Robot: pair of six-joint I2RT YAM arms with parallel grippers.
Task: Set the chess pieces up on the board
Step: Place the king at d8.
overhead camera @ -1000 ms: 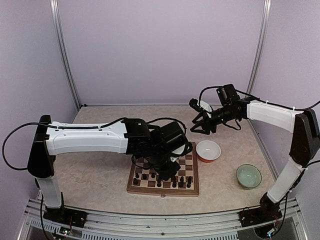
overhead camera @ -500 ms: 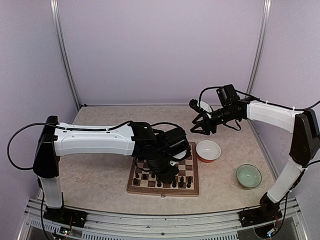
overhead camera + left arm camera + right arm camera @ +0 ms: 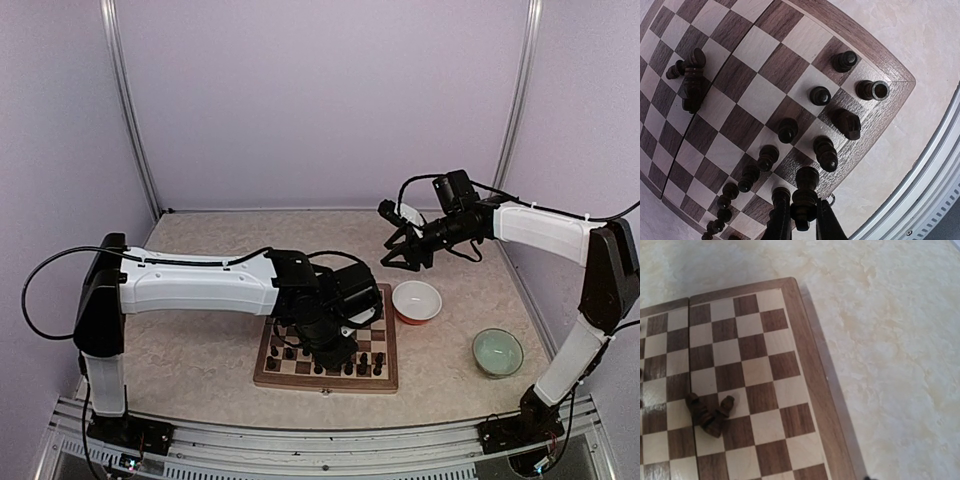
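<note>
The board (image 3: 372,330) lies at the table's near middle, with two rows of dark chess pieces (image 3: 362,362) standing along its near edge. My left gripper (image 3: 804,222) is over that near edge, shut on a dark chess piece (image 3: 806,196) held upright between the fingers (image 3: 828,224), above the edge row. Several pieces (image 3: 820,95) stand on the squares ahead of it. Two or three pieces lie toppled (image 3: 690,80) mid-board; they also show in the right wrist view (image 3: 707,412). My right gripper (image 3: 400,256) hangs open and empty above the table behind the board's far right corner.
A white bowl with an orange outside (image 3: 417,300) stands just right of the board. A pale green bowl (image 3: 497,352) stands nearer the front right. The table's metal front rail (image 3: 935,190) runs close to the board's near edge.
My left arm has come down a little over the board, still holding its piece. The right arm has stayed where it was.
</note>
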